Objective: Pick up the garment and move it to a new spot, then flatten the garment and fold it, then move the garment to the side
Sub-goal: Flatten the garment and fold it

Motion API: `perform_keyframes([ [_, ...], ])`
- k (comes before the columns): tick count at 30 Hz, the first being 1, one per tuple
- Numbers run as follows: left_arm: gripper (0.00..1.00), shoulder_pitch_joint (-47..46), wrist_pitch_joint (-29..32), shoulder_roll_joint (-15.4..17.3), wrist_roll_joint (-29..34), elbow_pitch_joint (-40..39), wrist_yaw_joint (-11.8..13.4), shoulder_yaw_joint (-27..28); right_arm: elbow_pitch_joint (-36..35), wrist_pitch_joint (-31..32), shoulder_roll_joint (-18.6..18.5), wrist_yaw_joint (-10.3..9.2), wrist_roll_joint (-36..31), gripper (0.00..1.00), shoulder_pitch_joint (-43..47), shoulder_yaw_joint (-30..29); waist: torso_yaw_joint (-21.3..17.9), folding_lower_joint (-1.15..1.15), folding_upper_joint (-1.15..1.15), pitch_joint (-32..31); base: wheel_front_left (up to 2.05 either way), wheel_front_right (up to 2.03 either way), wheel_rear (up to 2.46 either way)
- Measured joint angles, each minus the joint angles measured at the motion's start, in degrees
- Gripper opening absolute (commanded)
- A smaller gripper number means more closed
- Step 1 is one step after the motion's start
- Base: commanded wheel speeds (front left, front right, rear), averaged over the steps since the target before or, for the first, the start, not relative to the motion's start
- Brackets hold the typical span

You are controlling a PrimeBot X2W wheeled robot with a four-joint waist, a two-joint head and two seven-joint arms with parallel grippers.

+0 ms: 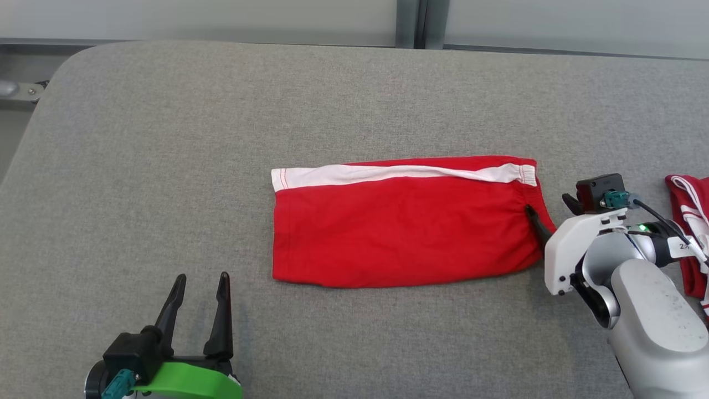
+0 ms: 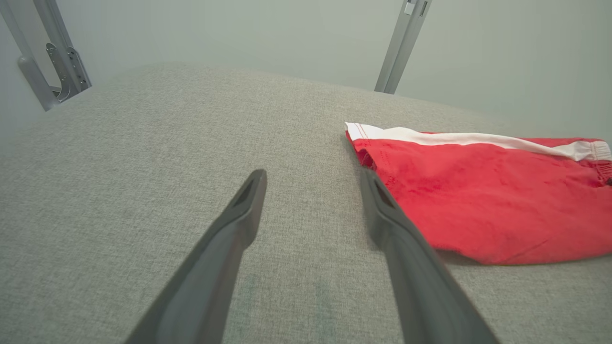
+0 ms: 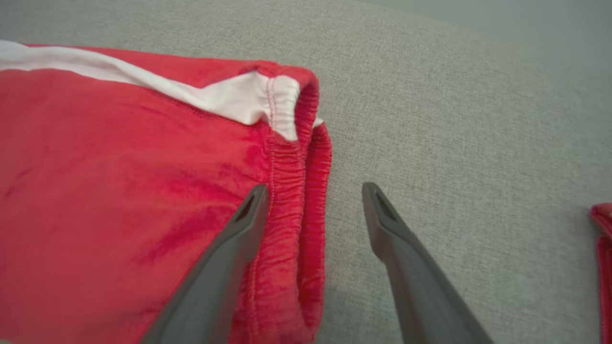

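We take this for a robotics lab or test cell. We see a wide table [image 1: 166,138] covered in grey fabric, fenced by plain pale panels [image 1: 221,19] held in bare aluminium posts [image 1: 410,22], with a metal bracket [image 2: 62,71] at one corner.

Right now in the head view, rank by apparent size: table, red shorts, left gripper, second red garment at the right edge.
1. table
2. red shorts
3. left gripper: it sits nearest the camera, so it looks bigger than it is
4. second red garment: cut off by the frame edge, so its true size is unknown
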Motion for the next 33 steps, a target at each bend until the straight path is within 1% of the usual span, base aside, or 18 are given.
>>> perform_keyframes([
  [5, 1.0, -0.6, 0.0, -1.0, 0.8, 0.6, -0.7, 0.6, 4.0, -0.5, -0.4, 0.0, 1.6, 1.0, -1.7, 1.0, 0.7, 0.0, 0.0, 0.9, 0.0, 0.0, 0.0],
  [8, 1.0, -0.9, 0.0, -1.3, 1.0, 0.9, -0.9, 0.9, 6.5, -0.4, 0.1, 0.0, 3.8, 1.0, -2.6, 1.2, 0.9, 0.0, 0.0, 1.1, 0.0, 0.0, 0.0],
  [12, 1.0, -1.3, 0.0, -1.6, 1.3, 1.2, -1.0, 0.9, 9.1, 1.1, 1.0, -0.04, 9.5, 1.0, -3.4, 2.7, 1.0, 0.0, 0.0, 0.9, 0.0, 0.0, 0.0],
  [13, 1.0, -1.3, 0.0, -1.6, 1.3, 1.4, -1.0, 0.8, 9.5, 1.6, 1.1, -0.07, 11.4, 0.78, -3.6, 3.3, 1.0, 0.0, 0.0, 0.8, 0.0, 0.0, 0.0],
  [14, 1.0, -1.3, 0.0, -1.7, 1.3, 1.6, -1.2, 0.7, 9.4, 1.9, 1.2, -0.07, 13.7, 0.25, -3.7, 4.1, 1.1, 0.0, 0.0, 0.7, 0.0, 0.0, 0.0],
  [15, 1.0, -1.3, 0.0, -1.7, 1.4, 1.7, -1.2, 0.6, 9.4, 2.0, 1.2, -0.07, 16.4, 0.0, -3.7, 4.5, 1.1, 0.0, 0.0, 0.6, 0.0, 0.0, 0.0],
  [18, 1.0, -1.3, 0.0, -1.8, 1.4, 1.8, -1.2, 0.8, 8.3, 2.9, 0.3, -0.04, 23.9, 0.0, -3.6, 6.1, 1.0, 0.0, 0.0, 0.1, 0.0, 0.0, 0.0],
  [20, 1.0, -1.3, 0.0, -1.9, 1.4, 1.7, -1.2, 1.1, 7.0, 4.1, -1.1, -0.04, 28.5, 0.0, -3.3, 6.5, 0.7, 0.0, 0.0, 0.0, 0.0, 0.0, 0.0],
  [22, 1.0, -1.2, 0.0, -1.9, 1.4, 1.5, -1.2, 1.3, 5.1, 5.6, -3.9, -0.03, 32.6, 0.0, -3.1, 6.8, 0.3, 0.0, 0.0, -0.2, 0.0, 0.0, 0.0],
  [26, 1.0, -1.1, 0.0, -2.1, 1.4, 1.5, -1.3, 1.6, 2.7, 8.7, -11.1, -0.03, 38.6, 0.0, -1.8, 5.2, -0.4, 0.0, 0.0, -0.6, 0.0, 0.0, 0.0],
  [30, 1.0, -0.9, 0.0, -2.3, 1.3, 1.4, -1.3, 1.4, 2.4, 12.0, -17.5, -0.04, 41.8, 0.0, 0.4, 2.1, -0.9, 0.0, 0.0, -1.1, 0.0, 0.0, 0.0],
  [33, 1.0, -0.5, 0.0, -2.4, 1.3, 1.3, -1.3, 1.4, 2.1, 13.5, -21.0, -0.05, 43.0, 0.0, 2.5, -0.7, -1.2, 0.0, 0.0, -1.5, 0.0, 0.0, 0.0],
])
